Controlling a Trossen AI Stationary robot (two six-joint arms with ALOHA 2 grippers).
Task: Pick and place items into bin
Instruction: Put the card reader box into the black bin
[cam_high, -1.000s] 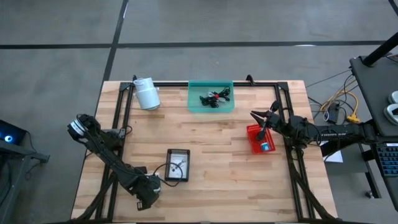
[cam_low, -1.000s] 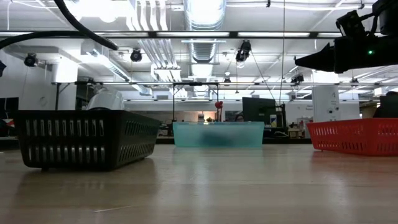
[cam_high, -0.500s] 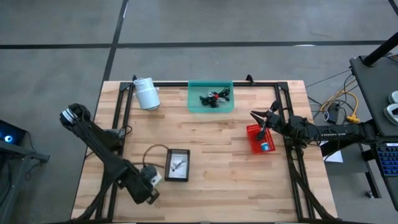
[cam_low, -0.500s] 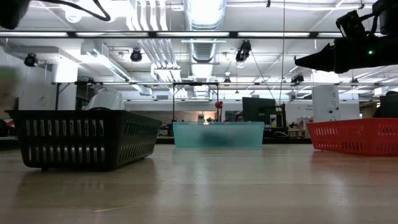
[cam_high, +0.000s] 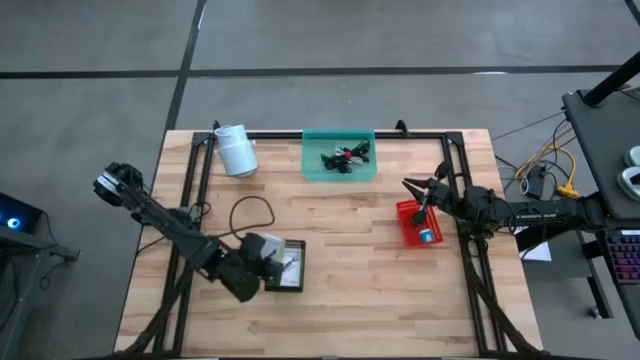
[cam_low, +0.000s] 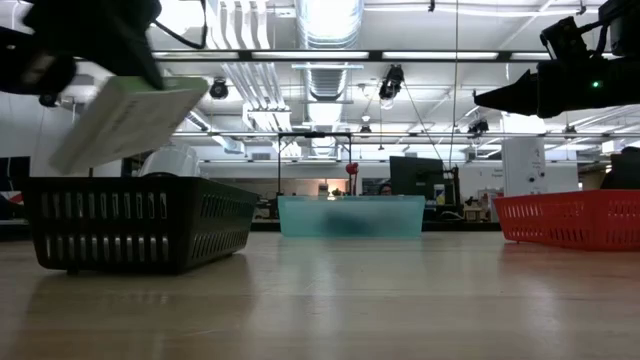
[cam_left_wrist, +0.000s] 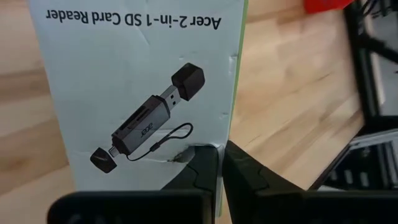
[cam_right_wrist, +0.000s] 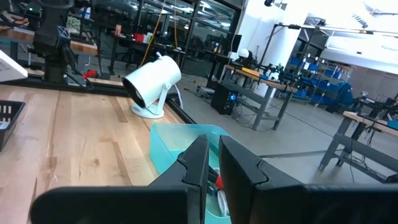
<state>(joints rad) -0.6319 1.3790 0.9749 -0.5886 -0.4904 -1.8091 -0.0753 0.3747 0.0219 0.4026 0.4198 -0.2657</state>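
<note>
My left gripper (cam_left_wrist: 221, 165) is shut on a white card-reader box (cam_left_wrist: 143, 87), printed with a picture of the reader. In the low view the box (cam_low: 125, 120) hangs tilted above the black bin (cam_low: 135, 225). From above it (cam_high: 265, 246) sits over the left rim of that bin (cam_high: 300, 289), which holds a white card. A teal bin (cam_high: 340, 170) at the far edge holds black and red cables (cam_high: 345, 157). My right gripper (cam_high: 408, 185) is shut and level, above the far side of the red bin (cam_high: 409, 232). My left gripper pinches the box between its two fingers at one corner, by the long edge with the green side (cam_left_wrist: 219, 148). The card is creased beside the fingertips (cam_left_wrist: 202, 165). The fingers slant down from the table's left. The box is lifted clear and tilted.
A white cylindrical device on a stand (cam_high: 236, 150) lies at the far left. Black frame rails (cam_high: 195, 180) run along the table's left, right and far sides. Bare wood lies between the bins in the middle (cam_high: 350, 250).
My left gripper has risen from near the table's near edge and moved toward the black bin, rolling its wrist as it went. It stays shut on the box, which has come up with it and now hangs tilted over the bin's left rim.
</note>
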